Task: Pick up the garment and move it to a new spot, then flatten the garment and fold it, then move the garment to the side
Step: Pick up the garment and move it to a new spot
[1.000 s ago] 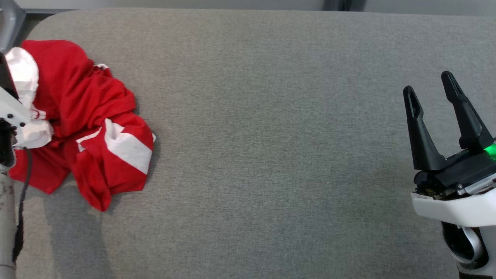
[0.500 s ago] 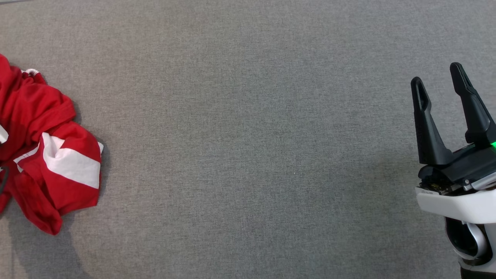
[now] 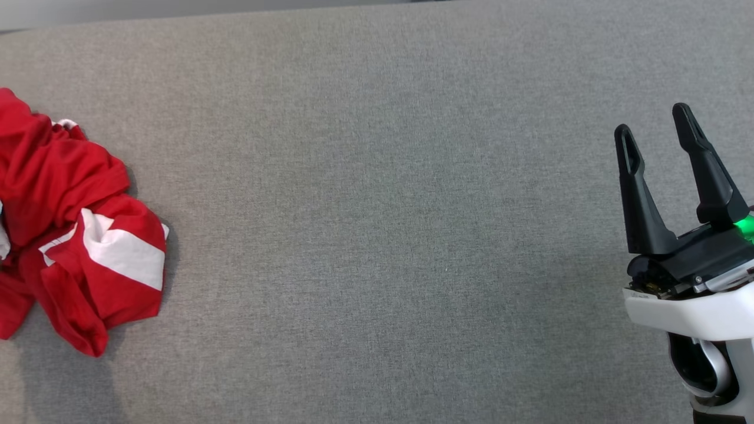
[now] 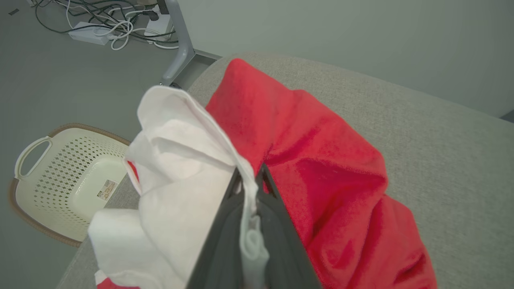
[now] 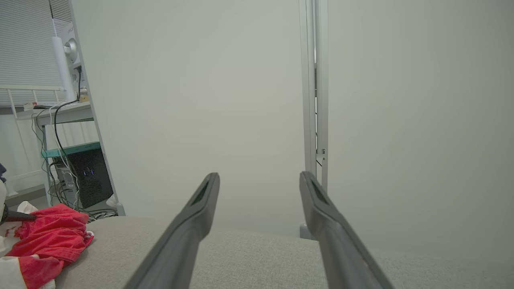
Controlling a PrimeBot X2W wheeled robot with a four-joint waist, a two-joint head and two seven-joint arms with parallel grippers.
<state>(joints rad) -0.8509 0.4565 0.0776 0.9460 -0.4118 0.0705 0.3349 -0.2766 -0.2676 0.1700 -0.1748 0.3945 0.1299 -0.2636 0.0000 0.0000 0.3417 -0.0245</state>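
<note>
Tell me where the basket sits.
Left wrist view, lower left: the cream basket sits on the floor, beside the table edge where the garment lies.

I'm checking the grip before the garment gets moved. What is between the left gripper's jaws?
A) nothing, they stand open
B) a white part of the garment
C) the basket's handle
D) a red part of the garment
B: in the left wrist view the left gripper has its jaws shut on a white fold of the red-and-white garment.
</note>
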